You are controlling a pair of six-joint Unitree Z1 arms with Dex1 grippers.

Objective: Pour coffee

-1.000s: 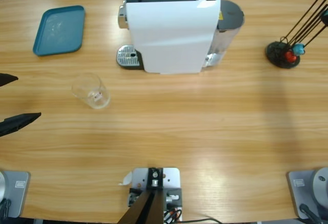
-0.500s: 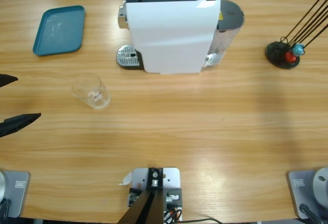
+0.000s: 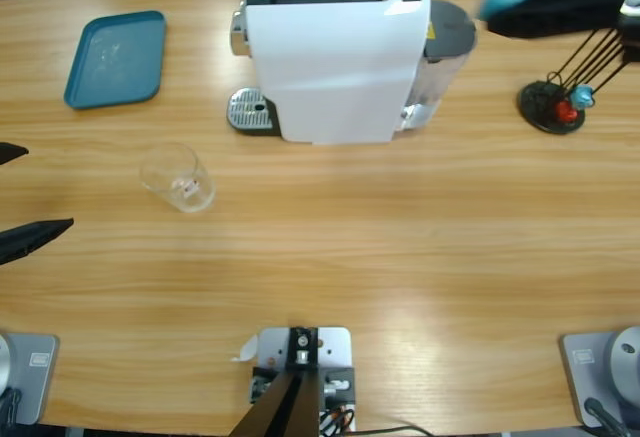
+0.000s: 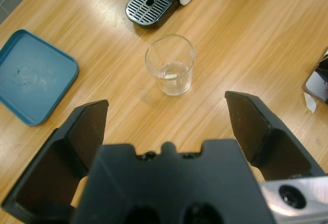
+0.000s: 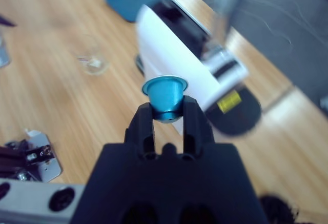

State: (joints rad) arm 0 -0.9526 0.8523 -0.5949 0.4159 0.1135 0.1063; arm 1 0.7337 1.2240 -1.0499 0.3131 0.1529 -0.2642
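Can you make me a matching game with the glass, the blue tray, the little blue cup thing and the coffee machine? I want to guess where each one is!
Things:
1. glass
2. blue tray
3. blue capsule
4. coffee machine

Places:
A. pinched in the right gripper
B. far end of the table, in the middle
C. table corner, lying flat
D. standing empty in front of the open left gripper

Pairs: 1-D, 2-C, 3-A, 4-B

blue capsule (image 5: 165,98), white coffee machine (image 3: 335,57), teal tray (image 3: 115,59)
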